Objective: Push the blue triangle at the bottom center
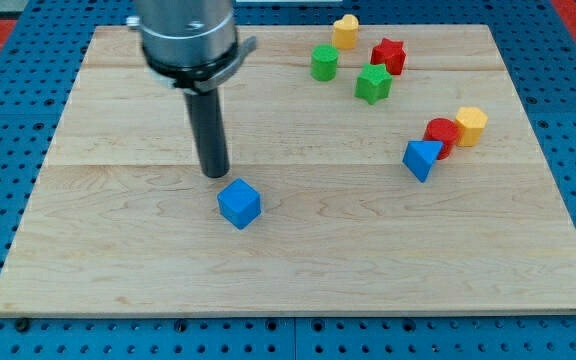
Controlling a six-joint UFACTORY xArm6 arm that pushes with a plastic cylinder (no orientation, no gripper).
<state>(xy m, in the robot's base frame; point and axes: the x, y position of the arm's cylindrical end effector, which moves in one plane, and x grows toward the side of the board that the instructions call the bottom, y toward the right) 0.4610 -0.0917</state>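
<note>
Rod first: the straight dark rod hangs from a grey cylindrical mount at the upper left of the frame, and my tip (215, 174) sits left of centre on the pale wooden board (118, 260). It has no jaws to spread or press together, and it holds nothing. Whether it actually touches the wood I cannot tell.

Just below and slightly right of my tip lies the blue cube (239, 204), resting with one corner turned toward the frame's bottom. A narrow strip of bare wood shows between the two, so they look close but apart.

Well to the right, at mid-height in the right part of the frame, is the blue triangle (421, 159), the block named in the task. It lies far from my tip, with open board between them. The red cylinder-like block (442, 134) is immediately above and right of it, seemingly touching, and the yellow hexagonal block (471, 125) presses against that red one's right side.

Farther up, near the top edge right of centre, four more blocks gather: a green rounded block (324, 62) on the left, a green star (373, 83) below and right of it, a red star (389, 55) just above the green star, and a yellow heart-like block (345, 31) topmost.

Around the board runs a blue perforated table surface (8, 120).
</note>
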